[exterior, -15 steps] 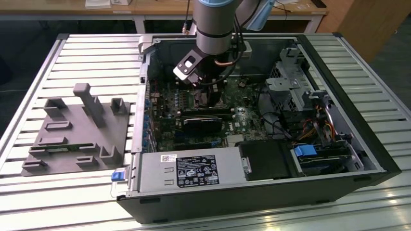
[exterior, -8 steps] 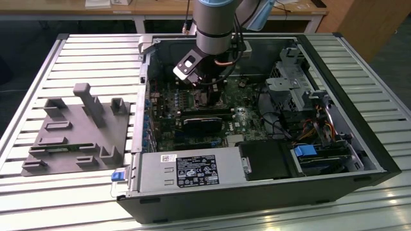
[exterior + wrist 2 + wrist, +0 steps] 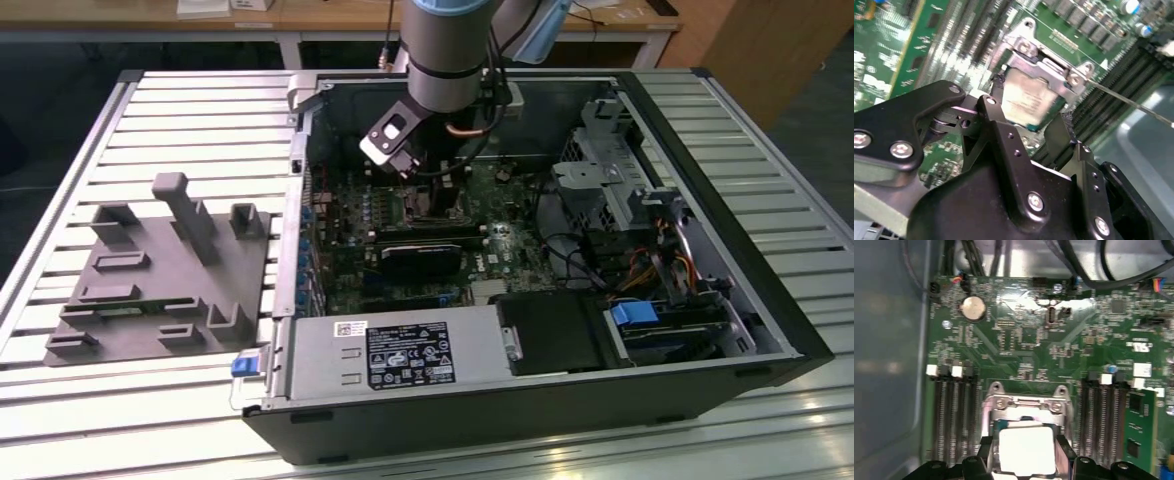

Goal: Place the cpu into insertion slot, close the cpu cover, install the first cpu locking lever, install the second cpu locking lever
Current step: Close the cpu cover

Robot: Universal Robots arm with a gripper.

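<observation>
- Gripper (image 3: 1026, 456) open around the cpu (image 3: 1026, 445), fingers at opposite edges.
- It sits in the insertion slot (image 3: 986, 426); cpu cover (image 3: 1024, 404) stands open beside it.
- Keep it level, corners squared to the slot, no forcing down.

A slatted metal table (image 3: 160, 110) spans the exterior view, its ribs catching bright glare (image 3: 641, 450) near the bottom edge. Behind it stands a wooden desk (image 3: 334, 20) on 2 white legs (image 3: 287, 48), over dark floor (image 3: 54, 60). A wooden panel (image 3: 774, 40) fills the exterior view's upper right corner.
</observation>
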